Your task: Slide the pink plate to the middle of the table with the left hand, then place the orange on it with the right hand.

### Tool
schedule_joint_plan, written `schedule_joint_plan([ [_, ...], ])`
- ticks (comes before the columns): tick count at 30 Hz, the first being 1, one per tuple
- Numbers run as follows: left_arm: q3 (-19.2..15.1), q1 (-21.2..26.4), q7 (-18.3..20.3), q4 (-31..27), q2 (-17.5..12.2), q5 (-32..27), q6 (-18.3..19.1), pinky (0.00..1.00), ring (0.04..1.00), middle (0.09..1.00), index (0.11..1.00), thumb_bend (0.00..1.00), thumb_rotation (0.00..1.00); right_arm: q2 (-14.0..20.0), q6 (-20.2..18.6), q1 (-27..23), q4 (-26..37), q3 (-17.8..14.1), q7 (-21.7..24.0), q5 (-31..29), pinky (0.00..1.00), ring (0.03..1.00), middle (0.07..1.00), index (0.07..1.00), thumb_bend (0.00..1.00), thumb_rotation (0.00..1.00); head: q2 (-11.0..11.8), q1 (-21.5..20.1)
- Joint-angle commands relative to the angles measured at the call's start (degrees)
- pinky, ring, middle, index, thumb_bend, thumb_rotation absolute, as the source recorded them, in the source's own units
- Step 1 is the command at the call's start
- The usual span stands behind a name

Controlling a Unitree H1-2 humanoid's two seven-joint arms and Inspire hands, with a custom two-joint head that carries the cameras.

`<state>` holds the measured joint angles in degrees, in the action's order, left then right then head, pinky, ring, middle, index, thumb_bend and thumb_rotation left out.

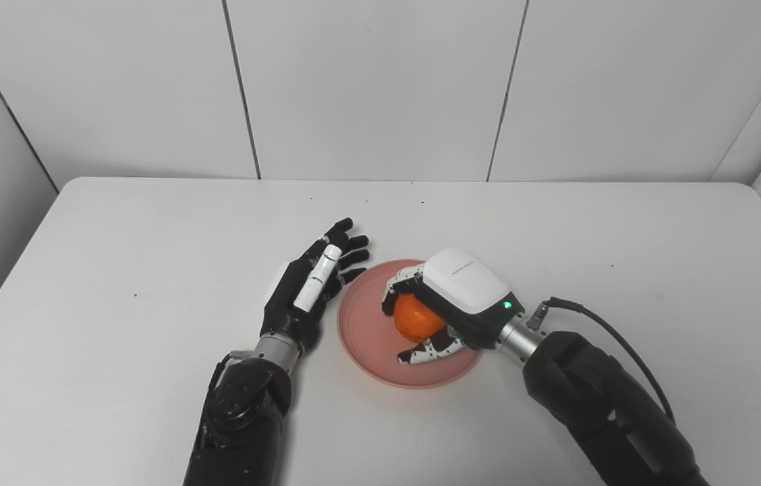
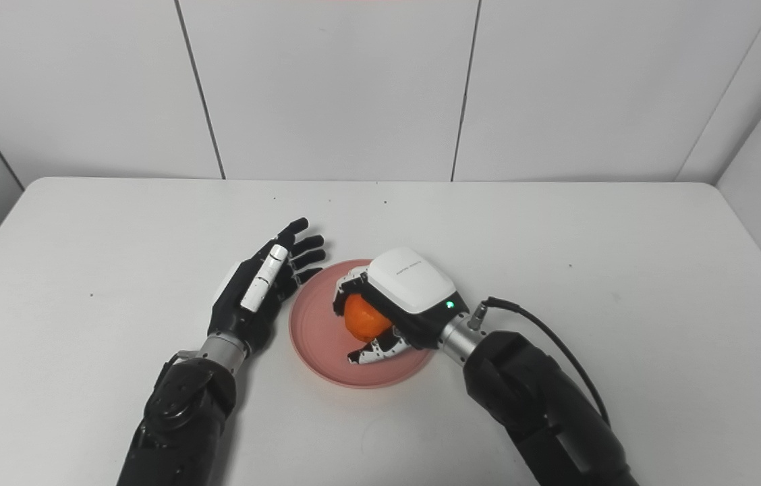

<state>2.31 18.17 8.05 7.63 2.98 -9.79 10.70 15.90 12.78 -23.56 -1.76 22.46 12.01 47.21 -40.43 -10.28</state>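
Fingers of my right hand (image 1: 451, 304) grasp the orange (image 1: 414, 318) over the pink plate (image 1: 361, 331); my left hand (image 1: 309, 287) is released beside it. Risk: abrupt release rolls the fruit off.

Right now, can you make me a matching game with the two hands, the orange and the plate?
Things:
1. left hand
2. right hand
3. orange
4. plate

States:
A. pink, lying on the table
B. held over the plate
C. open, beside the plate's left rim
D. closed around the orange

Pairs: 1-C, 2-D, 3-B, 4-A
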Motion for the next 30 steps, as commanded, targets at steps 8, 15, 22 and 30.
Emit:
schedule_joint_plan([
  [8, 0.28, 1.47, 0.83, -1.35, 0.34, -0.45, -1.04, 0.7, 0.799, 0.799, 0.839, 0.79, 0.69, 0.73, 1.09, -1.57, 1.8, -0.1, 0.41, -1.27, 0.68, 0.722, 0.74, 0.735, 0.7, 1.0, -0.13, 0.02],
  [15, 0.37, 1.43, 0.97, -1.42, 0.23, -0.44, -0.98, 0.69, 0.792, 0.797, 0.844, 0.78, 0.69, 0.89, 1.32, -1.79, 1.66, 0.15, 0.65, -1.36, 0.7, 0.734, 0.747, 0.75, 0.73, 1.0, -0.2, -0.02],
  [22, 0.41, 1.51, 0.89, -1.43, 0.2, -0.34, -0.86, 0.68, 0.79, 0.792, 0.84, 0.77, 0.69, 0.87, 1.32, -1.81, 1.73, -0.07, 0.41, -1.74, 0.69, 0.728, 0.747, 0.748, 0.72, 1.0, -0.18, 0.01],
  [30, 0.34, 1.48, 0.77, -1.53, 0.1, -0.23, -1.13, 0.7, 0.809, 0.804, 0.848, 0.77, 0.7, 0.88, 0.79, -2.01, 2.87, -0.7, 0.13, -2.08, 0.65, 0.709, 0.743, 0.741, 0.7, 1.0, -0.25, -0.03],
])
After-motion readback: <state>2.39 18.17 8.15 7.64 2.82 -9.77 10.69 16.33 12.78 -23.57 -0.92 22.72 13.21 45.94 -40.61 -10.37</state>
